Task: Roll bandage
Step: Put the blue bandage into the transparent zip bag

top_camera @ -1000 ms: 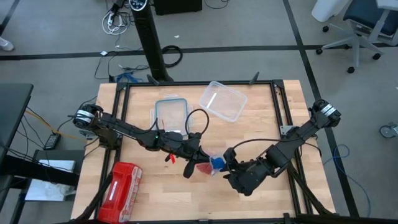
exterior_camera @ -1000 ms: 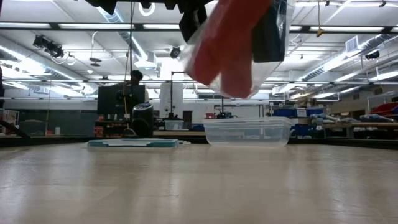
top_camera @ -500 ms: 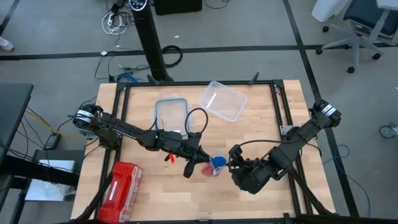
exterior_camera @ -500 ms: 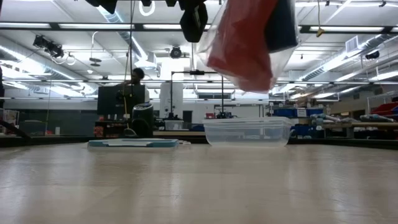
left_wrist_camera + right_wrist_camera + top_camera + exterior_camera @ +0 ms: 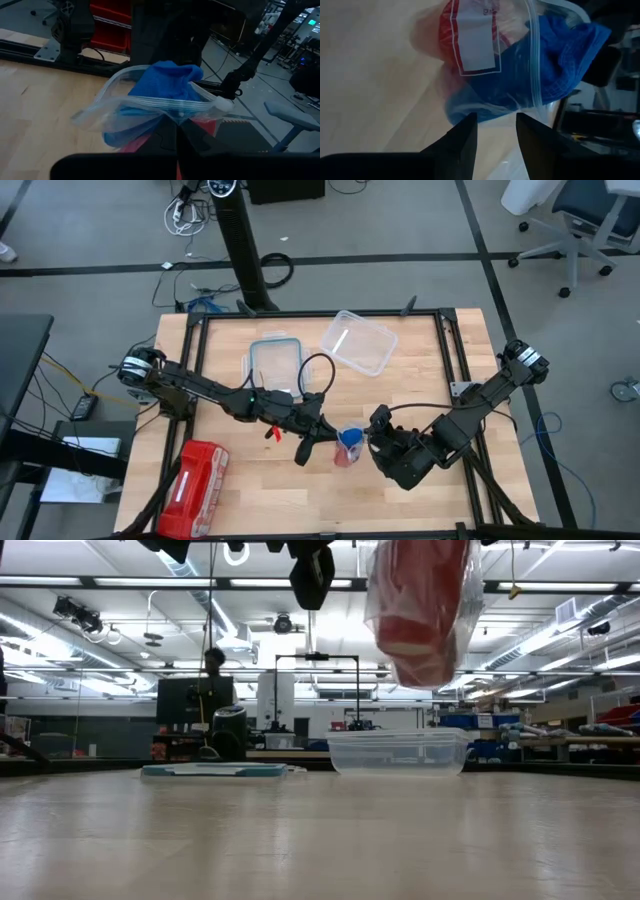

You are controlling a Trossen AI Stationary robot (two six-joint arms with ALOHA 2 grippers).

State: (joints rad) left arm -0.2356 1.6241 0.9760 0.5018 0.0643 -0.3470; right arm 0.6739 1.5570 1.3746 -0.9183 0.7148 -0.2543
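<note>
A clear zip bag (image 5: 346,446) hangs above the table's middle. It holds the blue bandage (image 5: 167,82), which bulges out of the bag's open mouth, and red-pink rolls (image 5: 415,600) lower down. My left gripper (image 5: 322,442) is shut on the bag. My right gripper (image 5: 376,442) is open and stands just to the bag's right. Its fingertips (image 5: 470,120) are at the bag's side, by the blue bandage (image 5: 560,55). My left gripper pinches the bag's zip edge (image 5: 177,114) between its two fingers, coming in almost level from the table's left. The bag is lifted clear and hangs below the fingers with its mouth up. My right gripper may or may not touch the bag; I cannot tell.
A red zip pouch (image 5: 193,475) lies at the near left corner. A clear tub (image 5: 358,342) and its lid (image 5: 275,360) sit toward the far edge, and the tub (image 5: 398,752) shows beyond the bag in the low view. Bare wood lies under the bag.
The bag has swung from a slant to hang almost straight down, and its lower end has shifted sideways. My right gripper has rolled and tipped at the wrist next to the bag, staying open. My left gripper has kept its hold.
</note>
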